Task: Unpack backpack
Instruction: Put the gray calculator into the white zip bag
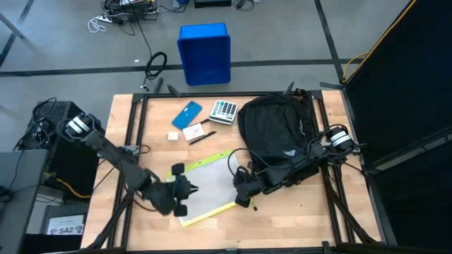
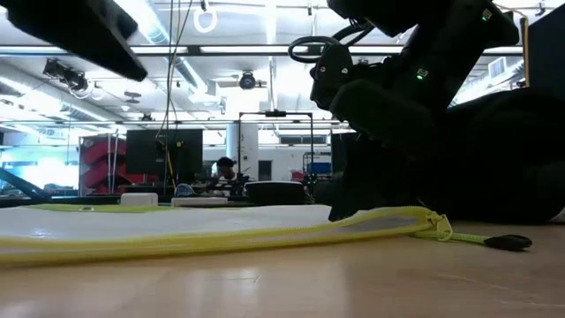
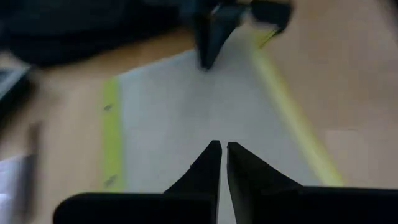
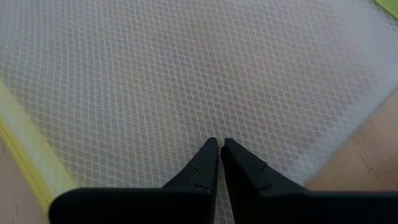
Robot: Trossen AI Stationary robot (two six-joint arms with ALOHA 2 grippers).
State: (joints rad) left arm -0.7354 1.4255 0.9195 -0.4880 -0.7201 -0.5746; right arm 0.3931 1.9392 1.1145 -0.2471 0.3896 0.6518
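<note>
1. Two arms over a wooden table (image 1: 296,219) in the high view; the left gripper (image 1: 185,189) sits at lower centre-left, the right gripper (image 1: 240,188) at lower centre.
2. Left gripper: fingers (image 3: 208,163) pressed together, holding nothing, over the left edge of a mesh pouch (image 1: 208,189) with yellow trim.
3. Right gripper: fingers (image 4: 210,163) also together, empty, just above the pouch's white mesh (image 4: 186,74), at its right edge in the high view.
4. Backpack (image 1: 275,134): black, lying flat at upper right of the table, right arm crossing its lower part. In the low view it fills the right side (image 2: 503,159).
5. Pouch lies flat, centre-bottom of the table, between the two grippers; its zip pull (image 2: 508,240) rests on the wood at low-view right.
6. Upper centre of the table: blue phone (image 1: 186,114), calculator (image 1: 224,110), small card and pen (image 1: 195,133) below the phone.
7. Blue bin (image 1: 204,52) on the floor beyond the table's top edge.
8. Low view background: a person far off, centre-left.
</note>
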